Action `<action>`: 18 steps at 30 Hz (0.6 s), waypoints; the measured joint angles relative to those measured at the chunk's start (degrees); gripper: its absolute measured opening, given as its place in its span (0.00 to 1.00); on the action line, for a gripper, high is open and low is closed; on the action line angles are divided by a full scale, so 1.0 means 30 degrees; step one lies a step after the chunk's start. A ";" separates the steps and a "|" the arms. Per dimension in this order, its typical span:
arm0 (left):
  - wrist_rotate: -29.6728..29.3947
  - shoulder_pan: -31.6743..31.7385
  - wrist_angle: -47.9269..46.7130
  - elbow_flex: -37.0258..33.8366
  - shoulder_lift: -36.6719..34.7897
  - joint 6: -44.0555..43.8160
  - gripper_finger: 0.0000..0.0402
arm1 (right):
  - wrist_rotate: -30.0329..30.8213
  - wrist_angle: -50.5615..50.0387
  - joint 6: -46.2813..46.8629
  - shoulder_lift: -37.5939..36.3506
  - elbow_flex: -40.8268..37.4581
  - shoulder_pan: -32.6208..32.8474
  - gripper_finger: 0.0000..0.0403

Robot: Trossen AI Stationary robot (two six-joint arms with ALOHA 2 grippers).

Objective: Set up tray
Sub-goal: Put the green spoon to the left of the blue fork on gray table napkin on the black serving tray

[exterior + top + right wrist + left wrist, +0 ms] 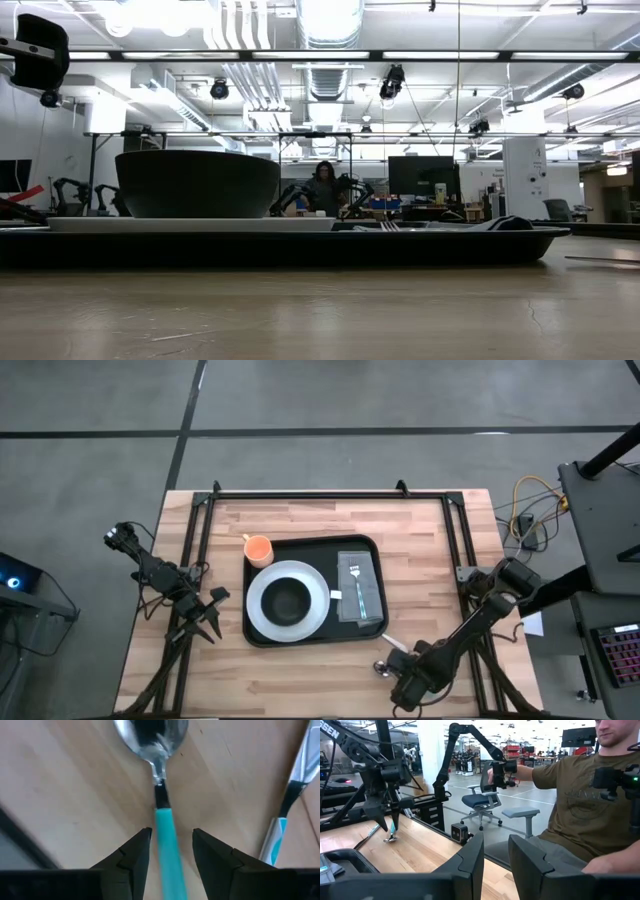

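Note:
The black tray [368, 628] [300, 246] lies at mid table. It carries a white plate [262, 622] with a dark bowl [287, 599] [197, 183], and a grey napkin [367, 598] with a fork [354, 578]. An orange cup [258, 548] stands at the tray's far left corner. My right gripper [398, 670] [171, 851] is open near the table's near right edge. Its fingers stand on either side of the teal handle [166, 840] of a spoon [381, 666] [150, 735]. A teal-handled knife [395, 644] [287, 815] lies beside it. My left gripper [205, 622] [495, 857] waits open, left of the tray. My right gripper comes at the spoon from above, its fingers on either side of the teal handle [165, 827] and lying along it. A gap shows on each side, so I cannot tell whether they touch it. The spoon's bowl [390, 839] rests on the table.
Black rails [320, 495] frame the table's far, left and right sides. Bare wood [300, 680] lies between the tray and the near edge. A seated person [580, 810] shows beyond the table's right side in the left wrist view.

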 joint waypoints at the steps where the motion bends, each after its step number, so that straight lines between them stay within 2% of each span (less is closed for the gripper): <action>1: -0.0007 0.0000 0.0000 0.0000 0.0006 0.0000 0.18 | -0.0089 -0.0005 -0.0104 0.0245 0.0000 0.0000 0.34; 10: 0.0000 0.0000 0.0000 0.0000 -0.0001 0.0000 0.18 | -0.0714 -0.0023 -0.0273 0.1361 0.0138 -0.0022 0.27; 18: -0.0006 0.0000 0.0000 0.0000 0.0006 0.0000 0.18 | -0.1982 -0.0205 0.1795 0.0816 0.0037 -0.0276 0.08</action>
